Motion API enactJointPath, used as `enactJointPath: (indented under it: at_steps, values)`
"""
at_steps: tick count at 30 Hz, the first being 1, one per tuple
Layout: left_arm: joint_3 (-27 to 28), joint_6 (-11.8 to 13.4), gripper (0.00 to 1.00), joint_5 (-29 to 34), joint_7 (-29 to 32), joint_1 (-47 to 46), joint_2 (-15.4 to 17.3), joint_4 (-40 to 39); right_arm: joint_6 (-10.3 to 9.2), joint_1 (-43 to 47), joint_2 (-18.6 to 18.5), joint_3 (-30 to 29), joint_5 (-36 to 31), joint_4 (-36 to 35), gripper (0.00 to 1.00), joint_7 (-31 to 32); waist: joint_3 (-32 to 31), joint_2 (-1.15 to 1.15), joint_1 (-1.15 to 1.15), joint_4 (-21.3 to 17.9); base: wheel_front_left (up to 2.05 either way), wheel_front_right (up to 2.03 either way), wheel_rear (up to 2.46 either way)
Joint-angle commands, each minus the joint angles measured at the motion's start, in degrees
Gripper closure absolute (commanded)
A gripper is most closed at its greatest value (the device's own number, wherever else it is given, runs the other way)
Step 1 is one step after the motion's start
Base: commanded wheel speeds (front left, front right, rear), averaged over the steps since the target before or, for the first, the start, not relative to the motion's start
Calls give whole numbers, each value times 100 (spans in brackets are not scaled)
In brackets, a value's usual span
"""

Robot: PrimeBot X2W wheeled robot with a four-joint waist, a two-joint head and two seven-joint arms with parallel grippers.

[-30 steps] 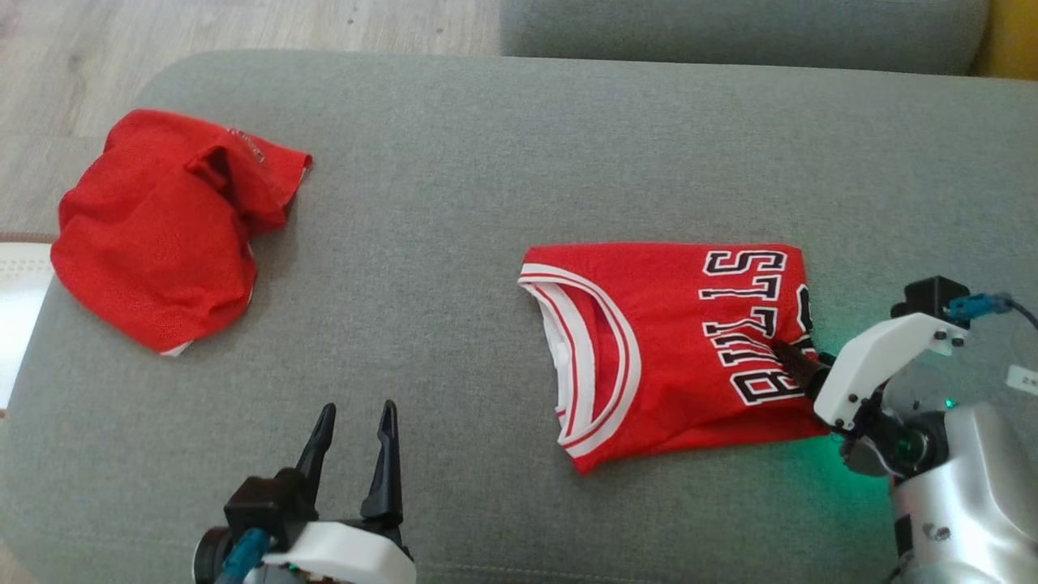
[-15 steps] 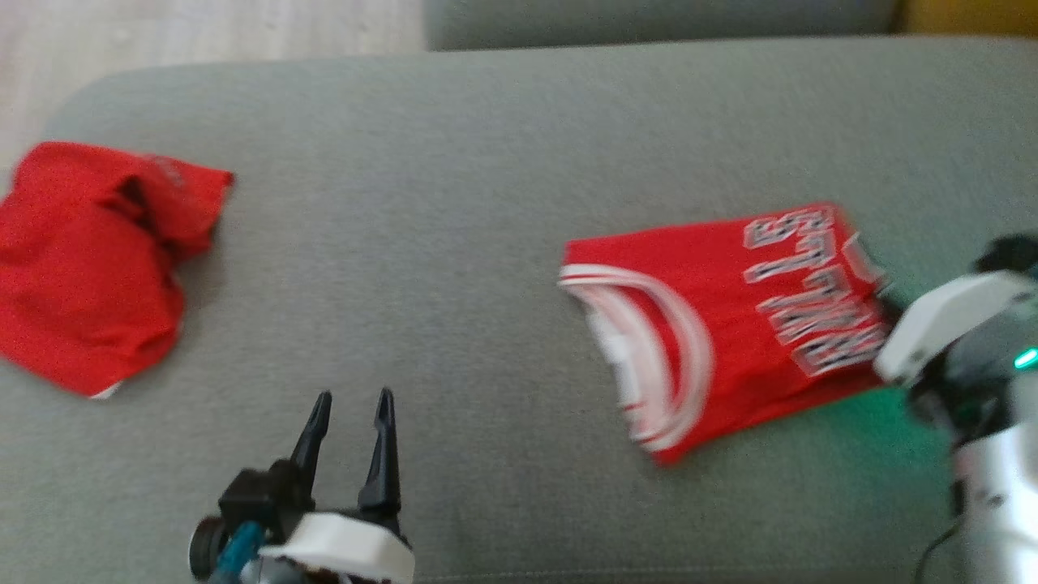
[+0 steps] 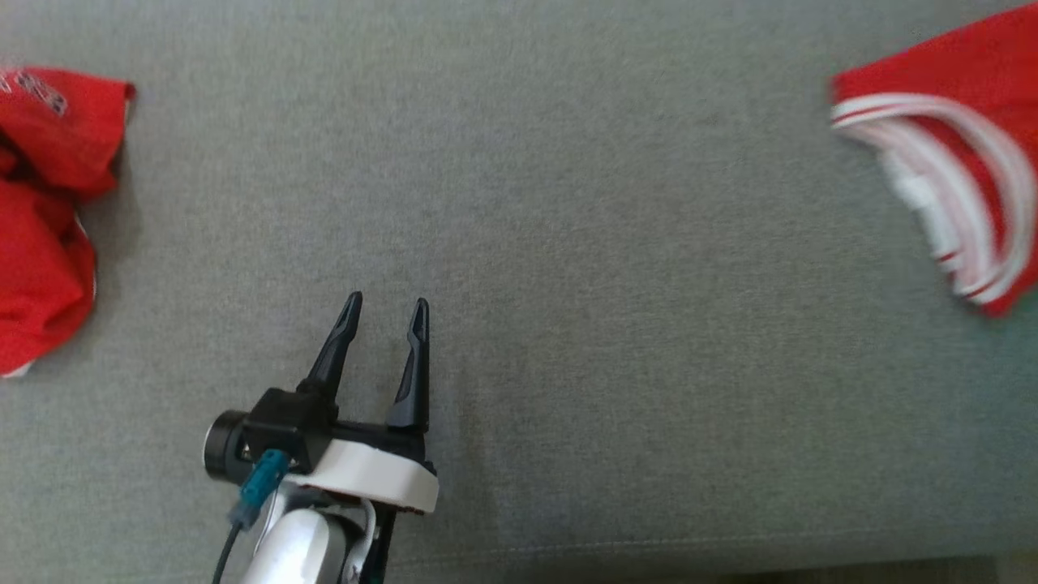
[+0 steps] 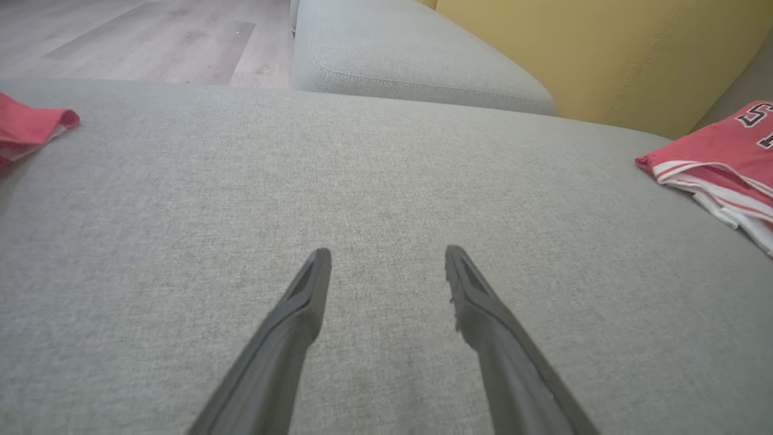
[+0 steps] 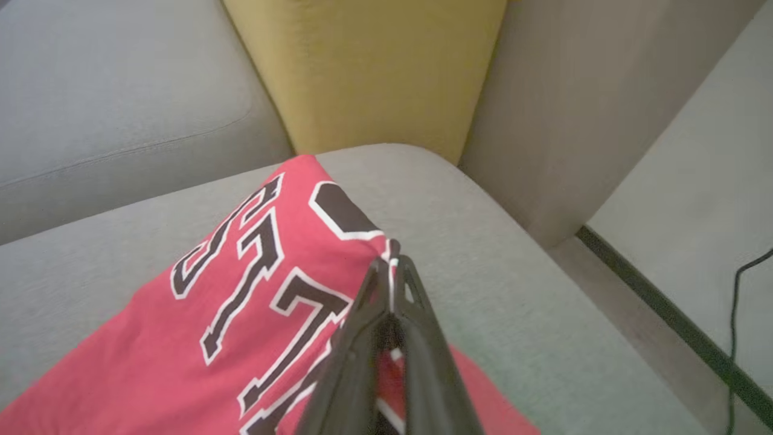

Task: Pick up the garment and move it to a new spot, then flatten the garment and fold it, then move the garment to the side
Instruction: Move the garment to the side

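Observation:
The garment (image 3: 957, 162) is a folded red jersey with white-striped trim and black lettering. It lies on the grey cushion (image 3: 568, 203) at the right edge of the head view. In the right wrist view my right gripper (image 5: 392, 261) is shut on the garment (image 5: 241, 290), pinching its lettered edge and lifting that edge into a small peak. My left gripper (image 3: 388, 302) stands open over bare cushion near the front edge, well left of the garment. The left wrist view shows its fingers (image 4: 388, 252) apart, nothing between them, and the garment (image 4: 718, 163) at far right.
A second, crumpled red cloth (image 3: 40, 219) lies at the cushion's left end. Behind the cushion are a yellow cushion (image 5: 362, 66) and another grey seat (image 4: 410, 54). Right of the cushion's end is pale floor with a black cable (image 5: 743, 272).
My right gripper has shut on the garment's lettered edge and drawn it to the right, away from the crumpled cloth. The head view has also shifted. My left gripper stays open.

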Motion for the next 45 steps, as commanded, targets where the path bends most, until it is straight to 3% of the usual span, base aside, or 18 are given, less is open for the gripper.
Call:
enactJointPath:
  at_steps: [1, 8, 17, 18, 19, 20, 25, 29, 34, 38, 45]
  values:
    - [172, 40, 0, 66, -70, -73, -10, -221, 39, -220, -218, -139, -193, -113, 100, -103, 221, 0, 0, 100, 0, 0, 0]
    - [338, 38, 0, 163, -70, 54, 74, -339, 39, -485, -501, -1122, -1222, -78, 100, -296, 368, 0, 0, 73, 0, 0, 0]
    - [409, 50, 0, 240, -70, 39, 79, -400, 39, -717, -524, -1605, -2271, 13, 100, -695, 437, 0, 0, -55, 0, 0, 0]
    - [409, 50, 0, 239, -70, 41, 77, -390, 39, -718, -524, -1618, -2384, 60, 65, -734, 423, 0, 0, -63, 0, 0, 0]
    - [411, 50, 0, 236, -70, 37, 75, -385, 39, -728, -519, -1607, -2480, 112, 18, -775, 410, 0, 0, -72, 0, 0, 0]
    - [417, 56, 0, 233, -70, 26, 72, -389, 39, -756, -502, -1631, -2532, 164, 0, -823, 397, 0, 0, -86, 0, 0, 0]
    - [458, 89, 0, 169, -70, 25, 51, -371, 39, -755, -437, -1399, -2634, 357, 0, -1435, 138, 0, 0, -143, 0, 0, 0]
    - [517, 101, 0, 56, -70, 97, 31, -306, 39, -653, -287, -1019, -2225, 343, 0, -2151, -260, 0, 0, -168, 0, 0, 0]
    - [585, 125, 0, -103, -70, 292, 10, -147, 39, -55, -64, -84, -1409, 11, 0, -2632, -889, 0, 0, -141, 0, 0, 0]
    - [680, 165, 0, -208, -70, 483, 2, -74, 39, 564, 192, 544, -834, -577, 0, -2564, -1268, 0, 0, -145, 0, 0, 0]
    - [803, 195, 0, -355, -70, 918, -6, -17, 39, 2663, 1053, 1337, 92, -2849, 0, -2059, -1880, 0, 0, -115, 0, 0, 0]
